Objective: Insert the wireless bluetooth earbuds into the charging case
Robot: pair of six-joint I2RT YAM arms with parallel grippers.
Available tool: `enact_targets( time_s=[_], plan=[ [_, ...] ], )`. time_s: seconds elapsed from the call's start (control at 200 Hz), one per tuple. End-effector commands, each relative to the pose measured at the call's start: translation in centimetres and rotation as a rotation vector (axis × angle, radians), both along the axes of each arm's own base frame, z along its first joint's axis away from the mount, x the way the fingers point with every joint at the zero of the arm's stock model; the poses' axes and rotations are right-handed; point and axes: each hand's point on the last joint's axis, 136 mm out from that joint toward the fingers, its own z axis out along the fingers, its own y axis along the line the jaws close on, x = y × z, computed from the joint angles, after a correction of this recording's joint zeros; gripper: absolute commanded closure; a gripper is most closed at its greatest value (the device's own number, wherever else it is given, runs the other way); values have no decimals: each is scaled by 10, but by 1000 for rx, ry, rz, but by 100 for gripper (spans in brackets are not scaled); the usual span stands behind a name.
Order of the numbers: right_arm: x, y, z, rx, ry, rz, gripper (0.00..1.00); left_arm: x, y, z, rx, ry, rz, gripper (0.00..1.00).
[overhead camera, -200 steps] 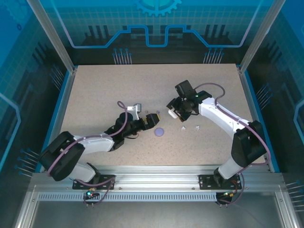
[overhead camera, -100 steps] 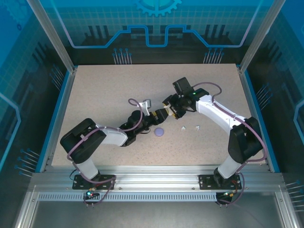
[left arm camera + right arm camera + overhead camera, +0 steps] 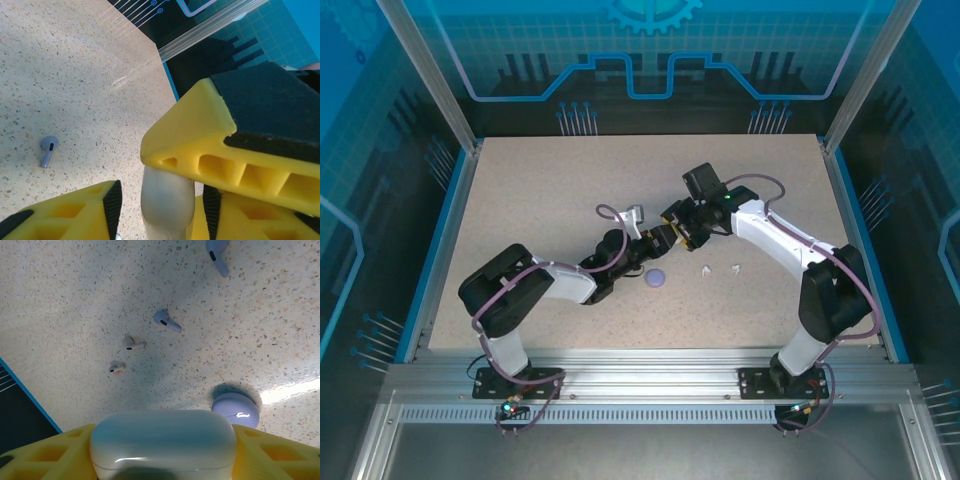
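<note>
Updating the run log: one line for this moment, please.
right gripper: shut on white case | left gripper: straddling it, grip unclear | earbuds: loose on table

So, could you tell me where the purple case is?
In the top view, the purple case lies near the middle of the table, left of two white earbuds.

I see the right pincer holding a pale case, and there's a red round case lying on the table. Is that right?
Not quite. The round case lying on the table is purple, not red, as the right wrist view shows. The right pincer does hold a pale charging case.
</note>
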Motion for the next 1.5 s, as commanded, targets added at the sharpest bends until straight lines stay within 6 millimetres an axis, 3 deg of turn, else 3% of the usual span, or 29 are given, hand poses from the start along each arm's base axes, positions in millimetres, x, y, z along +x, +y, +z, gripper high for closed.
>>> enact_targets(
  time_s=[0.0, 0.32, 0.635, 0.765, 0.82, 0.915, 1.04, 1.201, 1.346, 1.441, 1.496],
  plan=[
    [0, 7, 7, 27, -6, 0, 38, 5, -7, 14, -28, -42, 10, 53],
    [0, 7, 7, 32, -8, -2, 37, 5, -10, 14, -27, -42, 6, 63],
    [1, 8, 5, 36, -6, -1, 37, 5, -10, 11, -24, -34, 7, 79],
    [1, 10, 6, 44, -6, -1, 37, 5, -10, 10, -23, -32, 7, 91],
    [2, 10, 9, 52, -13, 1, 32, 5, -11, 10, -22, -32, 6, 96],
    [11, 5, 20, 61, -48, 6, 11, 3, -11, 10, -21, -27, 0, 100],
    [26, -21, 54, 33, -174, 29, 5, -3, -7, 14, -8, -16, -34, 100],
    [22, -60, 87, -54, -411, 167, 2, -13, 6, 31, 52, 12, -205, 100],
    [0, -72, 96, -54, -673, 322, 1, -18, 25, 43, 122, 26, -357, 100],
    [-24, -67, 110, -41, -854, 428, 1, -20, 34, 54, 118, 11, -439, 100],
    [-38, -63, 105, -22, -904, 475, 1, -20, 37, 61, 108, 7, -478, 100]
  ],
)
